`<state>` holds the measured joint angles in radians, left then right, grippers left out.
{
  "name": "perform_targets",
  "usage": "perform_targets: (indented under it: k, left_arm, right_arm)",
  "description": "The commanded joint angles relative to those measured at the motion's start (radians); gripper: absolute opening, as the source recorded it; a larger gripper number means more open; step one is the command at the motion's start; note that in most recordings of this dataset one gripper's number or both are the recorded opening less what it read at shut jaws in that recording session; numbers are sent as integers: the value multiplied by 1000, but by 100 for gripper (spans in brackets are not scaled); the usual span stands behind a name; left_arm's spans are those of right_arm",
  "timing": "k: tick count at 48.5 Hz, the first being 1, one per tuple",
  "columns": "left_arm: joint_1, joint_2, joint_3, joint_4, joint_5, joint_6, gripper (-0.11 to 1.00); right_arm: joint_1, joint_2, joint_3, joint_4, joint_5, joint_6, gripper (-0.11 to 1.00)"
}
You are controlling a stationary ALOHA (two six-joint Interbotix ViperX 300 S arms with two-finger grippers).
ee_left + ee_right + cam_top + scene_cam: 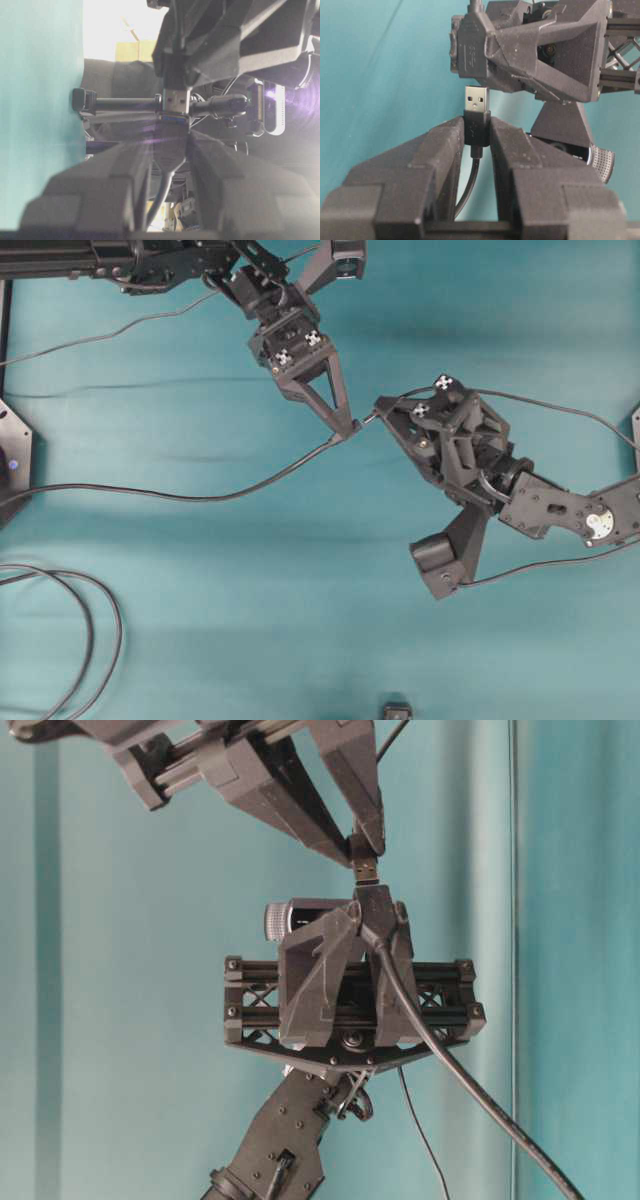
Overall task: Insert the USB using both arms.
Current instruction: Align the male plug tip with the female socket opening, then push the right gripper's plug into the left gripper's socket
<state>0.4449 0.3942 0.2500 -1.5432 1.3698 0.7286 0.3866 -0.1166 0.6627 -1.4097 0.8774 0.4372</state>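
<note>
The right gripper (477, 127) pinches the black body of the USB (476, 100), whose silvery tip sticks out just past the fingertips. Facing it, the left gripper (350, 428) is clamped on the blunt black socket end (469, 52) of the other cable. In the right wrist view plug and socket are nearly in line with a small gap between them. From overhead the two meet in the air above the middle of the teal worktop (250, 600), toward its far edge. The socket's dark cable (180, 496) trails off to the worktop's left edge. A coiled cable loop (95, 625) lies in the near left corner, well apart. A small black object (397, 710) sits at the near edge.
</note>
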Motion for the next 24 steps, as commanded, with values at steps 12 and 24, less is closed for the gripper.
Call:
perform_targets:
  k: [12, 24]
  left_arm:
    - [5, -15, -14, -3, -5, -14, 23]
    - [5, -15, -15, -3, -12, -14, 23]
  right_arm:
    - [2, -9, -25, -9, 0, 3, 19]
    - [2, -9, -21, -9, 0, 5, 19]
